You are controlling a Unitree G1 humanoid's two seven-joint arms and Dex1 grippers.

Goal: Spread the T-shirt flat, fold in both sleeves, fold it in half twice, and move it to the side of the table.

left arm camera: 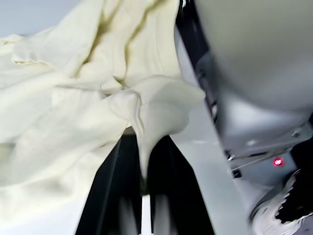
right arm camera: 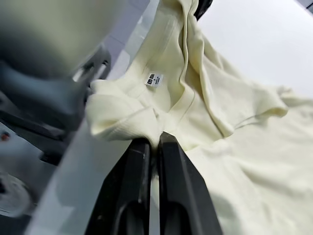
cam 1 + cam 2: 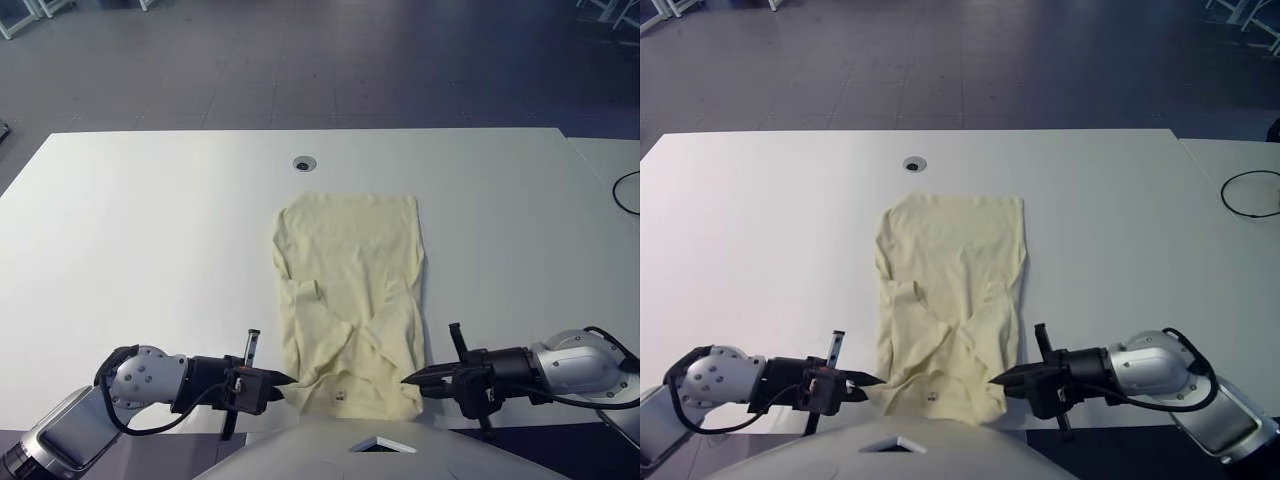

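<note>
**Both Grippers Pinch Near Corners as Shirt Awaits Its First Half-Fold**

You see the pale yellow T-shirt (image 3: 350,270) lying lengthwise near the middle of the white table (image 3: 140,230). Its collar end sits at the near edge and its hem (image 3: 350,199) points away from the robot. The sleeves (image 3: 303,297) appear to be turned in across the body, which narrows the shirt to a long, slightly rumpled rectangle.

The left gripper (image 3: 290,380) is at the near left corner, and its wrist view shows the fingers pressed together on a pinch of cloth. The right gripper (image 3: 408,379) is at the near right corner, its fingers (image 2: 168,161) likewise clamped on a bunched edge just beside the collar label (image 2: 154,79).

By the look of it, the spreading and the sleeve folds are done, while neither half-fold is made and the shirt is not yet at the side of the table. The two corner grips suggest the first half-fold is the step in hand, likely by carrying the collar end toward the hem. You may want to watch the loose creases around the sleeves, which could bunch as the near end lifts.

A round port (image 3: 304,163) sits in the tabletop beyond the hem, and a dark cable (image 3: 626,190) loops at the far right, well apart from the cloth.
</note>
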